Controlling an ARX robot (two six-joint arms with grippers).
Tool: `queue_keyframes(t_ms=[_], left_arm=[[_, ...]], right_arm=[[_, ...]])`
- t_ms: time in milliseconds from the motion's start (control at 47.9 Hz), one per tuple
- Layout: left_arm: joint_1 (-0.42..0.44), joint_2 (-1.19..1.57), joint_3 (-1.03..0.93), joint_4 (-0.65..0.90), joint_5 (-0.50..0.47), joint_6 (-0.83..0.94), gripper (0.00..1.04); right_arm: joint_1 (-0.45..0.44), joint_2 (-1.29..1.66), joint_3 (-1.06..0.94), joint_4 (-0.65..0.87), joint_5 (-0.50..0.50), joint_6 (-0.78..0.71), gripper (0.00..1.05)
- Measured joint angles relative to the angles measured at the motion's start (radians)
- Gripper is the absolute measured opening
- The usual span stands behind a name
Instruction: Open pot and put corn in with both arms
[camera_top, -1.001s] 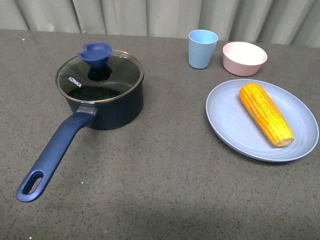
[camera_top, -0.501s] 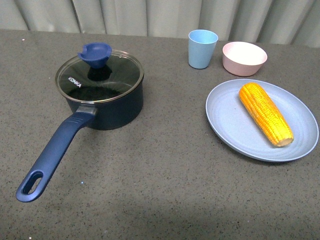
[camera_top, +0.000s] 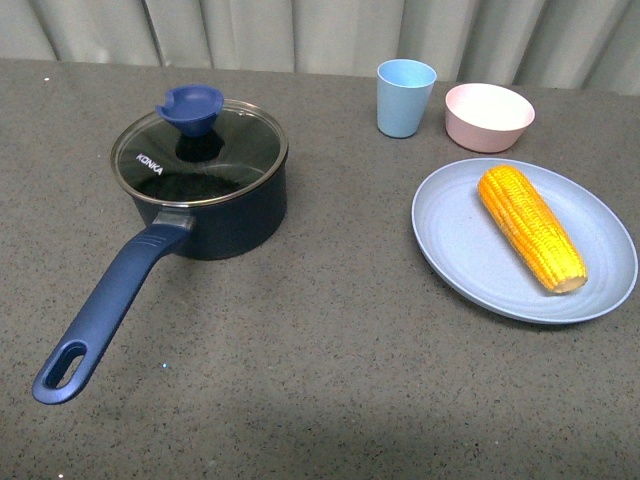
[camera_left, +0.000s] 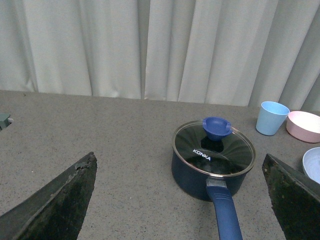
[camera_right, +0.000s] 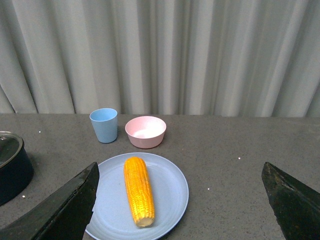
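The navy-blue pot (camera_top: 225, 210) stands on the table at the left, its long handle (camera_top: 105, 305) pointing toward me. A round glass lid with a blue knob (camera_top: 190, 108) sits shut on it. The yellow corn (camera_top: 531, 227) lies on a pale blue plate (camera_top: 450, 240) at the right. Neither arm shows in the front view. In the left wrist view my left gripper (camera_left: 185, 200) is open, well short of the pot (camera_left: 197, 175). In the right wrist view my right gripper (camera_right: 182, 202) is open and empty, back from the corn (camera_right: 139, 190) on its plate (camera_right: 167, 192).
A light blue cup (camera_top: 405, 97) and a pink bowl (camera_top: 489, 117) stand behind the plate, near the curtain. The table top (camera_top: 320, 380) is dark grey speckled stone. The cup (camera_right: 104, 125) and bowl (camera_right: 145, 131) also show in the right wrist view.
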Motion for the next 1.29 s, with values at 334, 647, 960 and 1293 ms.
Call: queue_keyframes(t_ms=[334,647,960,1293], left_arm=[[0.000,0.000,0.000,0.000,0.000,0.000,0.98],[-0.036,0.230,0.005,0.101,-0.002,-0.061,0.98],[-0.251,0.962,0.090,0.779,-0.025,-0.183,0.98],[-0.444,1.651,0.301,1.190,-0.090,-0.201,0.98]], right_arm=[[0.000,0.000,0.000,0.000,0.000,0.000,0.95],[0.000,0.000,0.000,0.000,0.000,0.000,0.95],[0.000,0.000,0.000,0.000,0.000,0.000,0.95],[0.000,0.000,0.000,0.000,0.000,0.000,0.95]])
